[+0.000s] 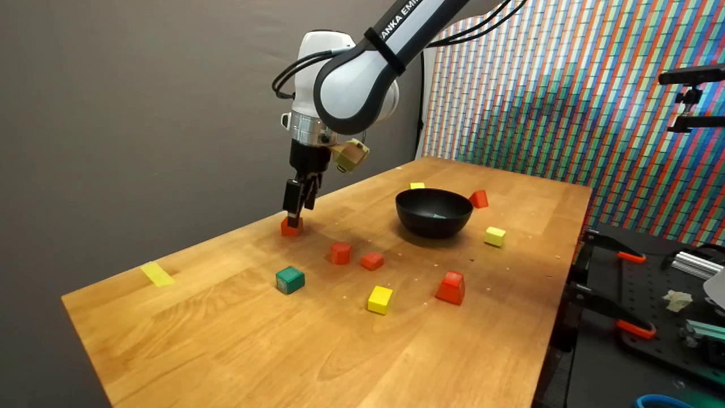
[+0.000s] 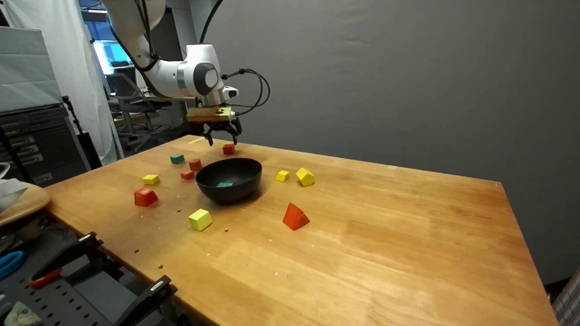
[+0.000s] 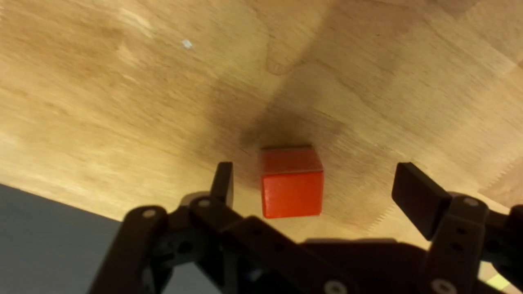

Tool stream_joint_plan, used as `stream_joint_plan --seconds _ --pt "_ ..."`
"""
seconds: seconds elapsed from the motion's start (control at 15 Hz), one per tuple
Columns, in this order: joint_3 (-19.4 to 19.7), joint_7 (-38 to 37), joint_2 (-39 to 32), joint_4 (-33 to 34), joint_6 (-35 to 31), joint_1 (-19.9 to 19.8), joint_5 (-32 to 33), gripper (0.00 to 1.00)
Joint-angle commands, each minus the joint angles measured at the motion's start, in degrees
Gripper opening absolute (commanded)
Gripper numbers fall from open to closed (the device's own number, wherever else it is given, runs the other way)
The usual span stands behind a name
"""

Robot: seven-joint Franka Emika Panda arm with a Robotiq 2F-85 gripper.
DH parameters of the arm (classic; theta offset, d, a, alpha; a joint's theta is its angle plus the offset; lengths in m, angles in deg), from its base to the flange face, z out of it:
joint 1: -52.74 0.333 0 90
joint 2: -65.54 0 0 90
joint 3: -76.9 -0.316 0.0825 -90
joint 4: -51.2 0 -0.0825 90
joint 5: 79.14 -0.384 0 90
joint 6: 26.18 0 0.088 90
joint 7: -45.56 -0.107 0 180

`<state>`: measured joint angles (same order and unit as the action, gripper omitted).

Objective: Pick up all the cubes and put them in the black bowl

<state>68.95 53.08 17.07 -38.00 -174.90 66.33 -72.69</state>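
My gripper (image 3: 316, 183) stands open above a red cube (image 3: 292, 195), which lies between its fingers, nearer the left one and touching neither. In both exterior views the gripper (image 1: 301, 211) (image 2: 223, 141) is low over that cube near the table's back edge. The black bowl (image 1: 433, 226) (image 2: 229, 195) holds a green piece (image 2: 224, 184). Scattered around it are a green cube (image 1: 290, 280), red blocks (image 1: 340, 253), a flatter red one (image 1: 372, 260), a tapered red one (image 1: 451, 288), yellow cubes (image 1: 379, 300) (image 2: 200, 219), a red wedge (image 2: 295, 217) and two yellow pieces (image 2: 282, 175) (image 2: 305, 177).
A flat yellow strip (image 1: 158, 273) lies by the wooden table's (image 1: 255, 351) edge. A grey backdrop (image 1: 141, 141) rises just behind the table. Along the front side are black clamps (image 2: 149, 299) and a dark perforated board (image 2: 68, 294).
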Motion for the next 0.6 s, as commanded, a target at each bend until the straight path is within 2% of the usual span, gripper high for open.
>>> stream_joint_plan --seconds 0.0,0.13,0.2,0.33,0.53 --pt "0.2 1.6 -5.2 7.3 2.3 1.2 1.3 0.75" --pt "0.7 1.5 -6.9 9.2 3.0 1.7 1.7 0.66" --pt "1.1 1.3 -7.5 9.9 3.2 2.0 2.0 0.56" --pt "2.0 0.7 -7.8 10.4 3.0 2.4 2.8 0.42" --pt "2.9 -1.3 -4.7 8.1 2.3 2.6 2.9 0.18"
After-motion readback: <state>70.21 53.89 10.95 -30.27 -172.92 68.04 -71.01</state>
